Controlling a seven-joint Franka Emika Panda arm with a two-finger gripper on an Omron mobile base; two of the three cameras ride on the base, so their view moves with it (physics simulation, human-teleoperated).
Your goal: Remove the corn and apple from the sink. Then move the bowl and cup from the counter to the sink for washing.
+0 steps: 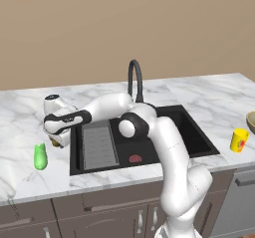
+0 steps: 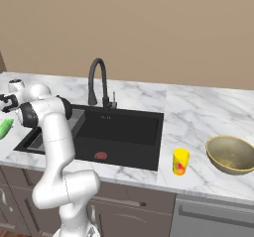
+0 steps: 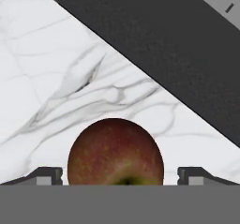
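In the sink [image 1: 191, 132], a flat red item [image 1: 135, 158] is seen. On the counter [image 1: 20, 117] at its left edge, the apple [image 3: 115, 152] sits between the gripper's [image 3: 120, 176] parted fingers [image 3: 47, 175], untouched.

Both base views look forward and down from behind the arm, left and right, sharing the sink [image 1: 194, 132] and counter [image 1: 209, 95]. The hand view hangs close over marble (looking steeply down) beside the sink's edge.
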